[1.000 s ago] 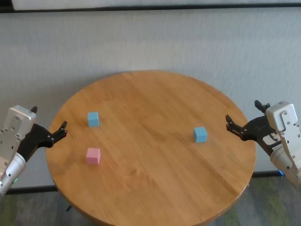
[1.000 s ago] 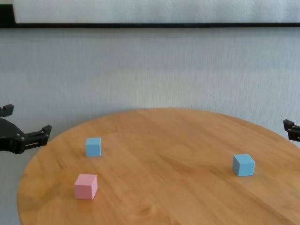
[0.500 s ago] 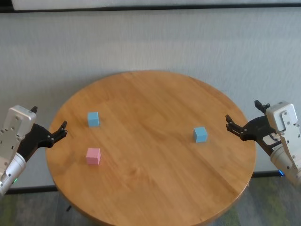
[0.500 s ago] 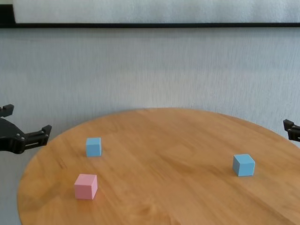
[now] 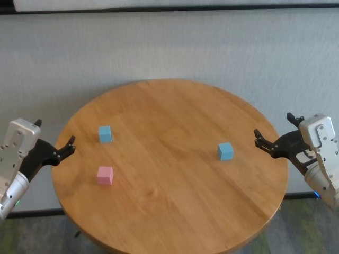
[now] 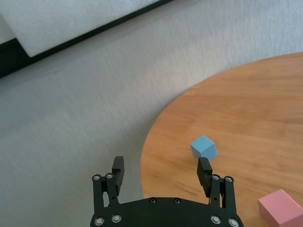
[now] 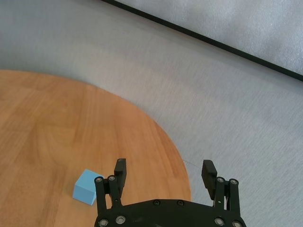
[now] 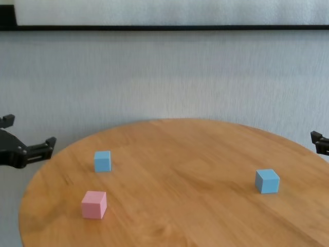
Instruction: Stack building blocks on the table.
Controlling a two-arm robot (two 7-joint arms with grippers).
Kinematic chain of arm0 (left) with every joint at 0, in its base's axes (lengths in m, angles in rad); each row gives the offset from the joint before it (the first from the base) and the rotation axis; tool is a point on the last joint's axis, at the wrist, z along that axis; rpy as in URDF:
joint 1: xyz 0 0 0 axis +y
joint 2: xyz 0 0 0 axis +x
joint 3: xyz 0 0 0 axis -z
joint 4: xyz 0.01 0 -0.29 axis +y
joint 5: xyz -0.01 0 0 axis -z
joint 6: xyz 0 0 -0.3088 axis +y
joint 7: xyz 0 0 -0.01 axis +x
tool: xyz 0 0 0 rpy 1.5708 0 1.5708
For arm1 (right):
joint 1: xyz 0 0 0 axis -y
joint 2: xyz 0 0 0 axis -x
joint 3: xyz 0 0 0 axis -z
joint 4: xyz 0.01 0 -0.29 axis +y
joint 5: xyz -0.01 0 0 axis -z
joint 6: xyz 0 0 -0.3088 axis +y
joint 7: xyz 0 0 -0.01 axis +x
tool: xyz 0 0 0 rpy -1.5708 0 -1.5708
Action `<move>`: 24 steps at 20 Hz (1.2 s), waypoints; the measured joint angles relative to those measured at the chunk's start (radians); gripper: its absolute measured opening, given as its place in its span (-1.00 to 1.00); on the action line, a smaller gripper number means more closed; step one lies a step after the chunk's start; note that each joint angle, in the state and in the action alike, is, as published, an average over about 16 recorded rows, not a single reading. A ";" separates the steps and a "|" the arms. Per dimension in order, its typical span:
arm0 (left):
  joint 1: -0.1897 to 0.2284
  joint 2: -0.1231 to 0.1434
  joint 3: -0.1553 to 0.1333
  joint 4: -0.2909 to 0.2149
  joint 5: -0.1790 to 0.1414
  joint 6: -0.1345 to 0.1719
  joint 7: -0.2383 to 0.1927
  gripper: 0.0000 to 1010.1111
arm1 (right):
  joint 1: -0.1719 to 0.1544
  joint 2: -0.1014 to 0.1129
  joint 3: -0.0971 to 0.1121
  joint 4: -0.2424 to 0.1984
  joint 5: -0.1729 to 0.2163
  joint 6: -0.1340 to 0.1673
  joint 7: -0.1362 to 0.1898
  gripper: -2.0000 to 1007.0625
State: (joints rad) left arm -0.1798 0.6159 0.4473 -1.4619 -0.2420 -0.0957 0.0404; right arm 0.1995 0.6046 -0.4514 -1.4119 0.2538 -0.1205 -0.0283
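Three building blocks lie apart on the round wooden table (image 5: 169, 116). A pale pink block (image 5: 105, 174) sits near the left front, and a light blue block (image 5: 105, 134) lies just behind it. Another light blue block (image 5: 225, 151) rests on the right side. My left gripper (image 5: 54, 132) hovers open and empty off the table's left edge, level with the left blue block (image 6: 203, 147) and the pink block (image 6: 281, 210). At the table's right edge my right gripper (image 5: 274, 124) also stands open and empty, a short way from the right blue block (image 7: 86, 187).
Grey carpet surrounds the table, with a white wall and dark baseboard strip (image 5: 169, 9) behind it. The tabletop's middle (image 8: 180, 170) carries nothing but the blocks around it.
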 joint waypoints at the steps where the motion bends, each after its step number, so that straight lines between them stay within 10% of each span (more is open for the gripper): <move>1: 0.006 0.004 -0.001 -0.015 0.003 0.009 0.003 0.98 | 0.000 0.000 0.000 0.000 0.000 0.000 0.000 1.00; 14: 0.100 0.045 -0.013 -0.258 0.054 0.194 0.020 0.98 | 0.000 0.000 0.000 0.000 0.000 0.000 0.000 1.00; 24: 0.118 -0.016 -0.011 -0.287 0.024 0.277 -0.017 0.98 | 0.000 0.000 0.000 0.000 0.000 0.000 0.000 1.00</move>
State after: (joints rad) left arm -0.0622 0.6000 0.4359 -1.7484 -0.2182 0.1813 0.0237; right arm 0.1996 0.6046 -0.4514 -1.4119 0.2538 -0.1204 -0.0283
